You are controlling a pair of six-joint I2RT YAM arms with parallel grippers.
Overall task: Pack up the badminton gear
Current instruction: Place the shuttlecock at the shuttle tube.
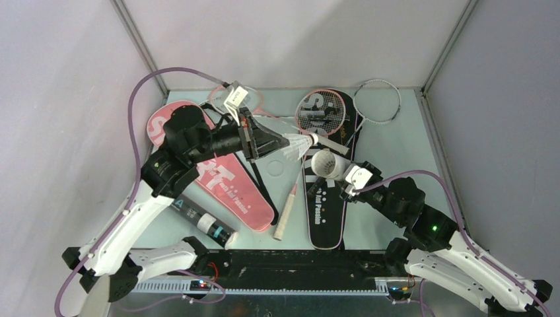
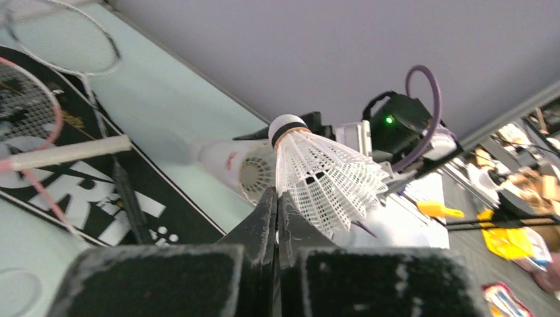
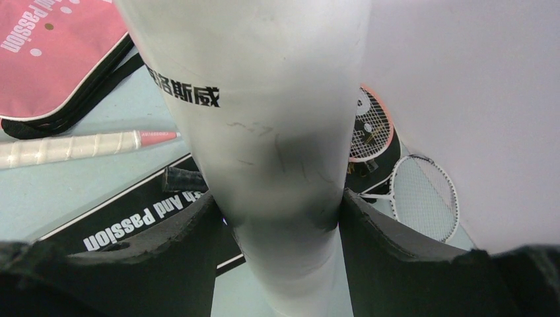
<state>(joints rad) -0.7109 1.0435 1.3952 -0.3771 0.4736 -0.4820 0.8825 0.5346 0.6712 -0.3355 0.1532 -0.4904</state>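
**Top view:** table [image 1: 403, 172] is boxed in by walls [image 1: 66, 99] on the left, back and right.
- Bare surface is a strip down the right side and a narrow lane between the pink cover [image 1: 221, 175] and black cover [image 1: 327, 211]. A white-wrapped racket grip [image 1: 284, 214] lies in that lane.
- Black tube [image 1: 201, 221] lies flat near the front-left edge, just beside the pink cover.
- Pink racket [image 1: 320, 112] head sits on the top of the black cover. White racket [image 1: 378, 101] head is just right of it, near the back wall.
- Both arms meet mid-table. The left arm reaches in from the left with its wrist roughly level, and the left gripper [image 1: 285, 140] is clamped on the shuttlecock [image 1: 301, 144].
- The right arm is folded low, and the right gripper [image 1: 342, 175] is closed around the white tube [image 1: 325, 163]. The tube's open mouth faces the shuttlecock, well below it; they don't touch.

**Left wrist:** left gripper [image 2: 276, 198] has its jaws pressed together, pinching the rim of the shuttlecock [image 2: 323, 178] skirt. The cork end points up and away. White tube [image 2: 231, 165] mouth is behind it.

**Right wrist:** right gripper [image 3: 277, 218] has 2 pads set fairly wide, 1 on each side of the white tube [image 3: 264, 99], both touching it. The tube fills the centre of the frame. Pink cover [image 3: 53, 53] is upper left, black cover [image 3: 132, 224] is below.
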